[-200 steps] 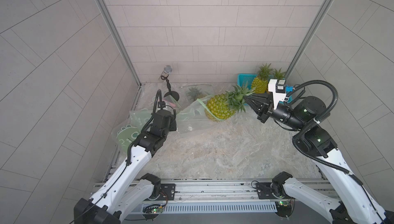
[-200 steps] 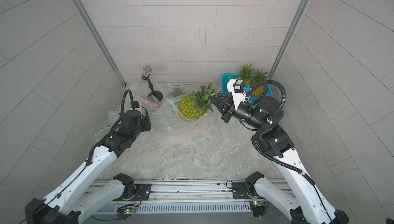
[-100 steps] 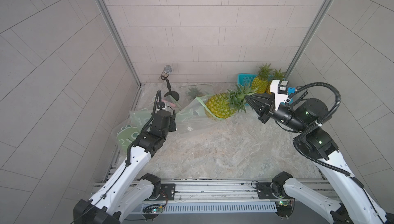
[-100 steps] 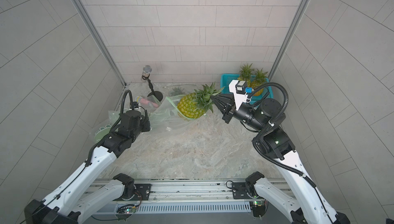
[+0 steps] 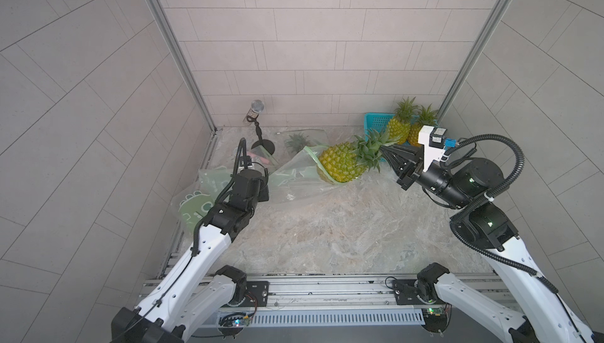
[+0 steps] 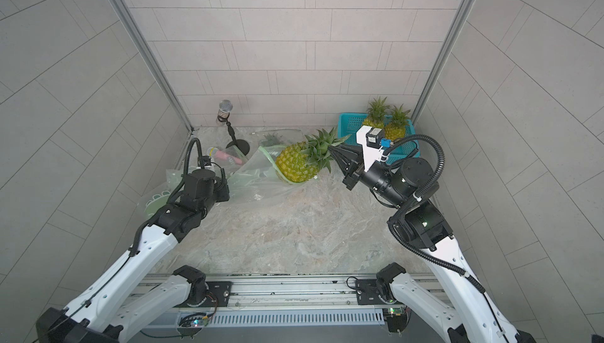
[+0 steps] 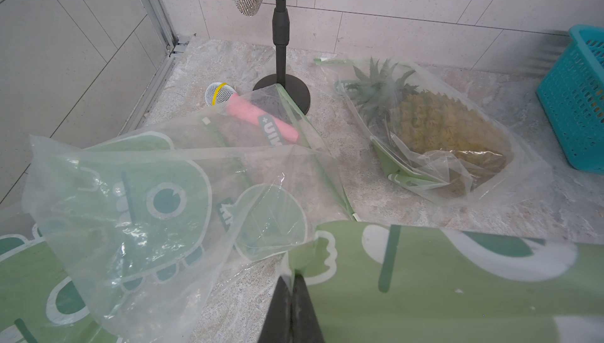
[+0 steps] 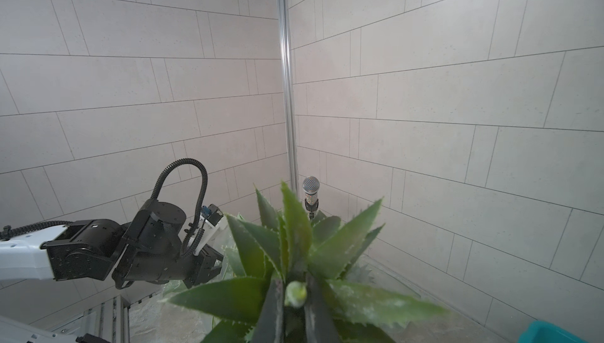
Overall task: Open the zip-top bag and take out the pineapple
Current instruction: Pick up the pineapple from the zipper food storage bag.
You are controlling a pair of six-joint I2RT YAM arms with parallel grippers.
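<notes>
The pineapple hangs tilted just above the table, crown toward the right. My right gripper is shut on its crown leaves. The open zip-top bag lies stretched to the left, and its green zip rim still loops around the fruit's base. My left gripper is shut on the bag's green printed end, low over the table.
A second bagged pineapple lies behind. A pink microphone and a microphone stand are at the back left. A blue basket with two pineapples fills the back right corner. A crumpled dinosaur-print bag lies at the left.
Almost nothing differs. The right wrist has drifted very slightly right and down with the pineapple still gripped. The left arm and bag stay where they were.
</notes>
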